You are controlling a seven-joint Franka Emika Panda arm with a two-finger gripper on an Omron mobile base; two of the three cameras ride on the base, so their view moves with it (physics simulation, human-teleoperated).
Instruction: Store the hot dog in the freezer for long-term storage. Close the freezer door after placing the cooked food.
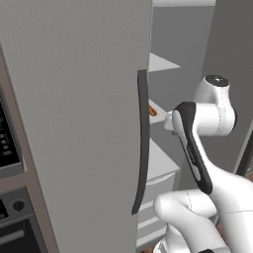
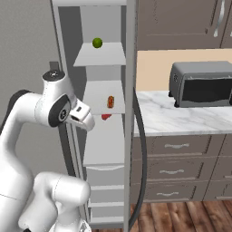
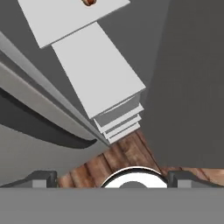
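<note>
1. Hot dog (image 2: 110, 101) lies on a white middle shelf (image 2: 102, 106) inside the freezer (image 2: 97, 27), well clear of the arm; the left base view shows just its end (image 1: 152, 111) peeking past the door edge, and the hand view catches a sliver of it (image 3: 89, 2) at the top.
2. Freezer door (image 2: 130, 90) stands open; the right base view sees it edge-on with its dark handle (image 2: 142, 149) curving down on the right side.
3. Left base view has a broad grey door (image 1: 79, 113) and its long dark handle (image 1: 143, 143) covering most of the compartment, and a black oven (image 1: 10, 197) at the far left.
4. Right base view alone takes in a green round fruit (image 2: 97, 43) on the upper shelf, a small red item (image 2: 105, 117) just under the hot dog's shelf, a toaster oven (image 2: 201, 84) on the marble counter (image 2: 181, 120), and the drawers (image 2: 181, 174) below.
5. Gripper (image 3: 111, 179) is spread wide and empty: in the hand view its tips sit far apart above the wooden floor (image 3: 118, 159), near the white freezer drawers (image 3: 118, 120).
</note>
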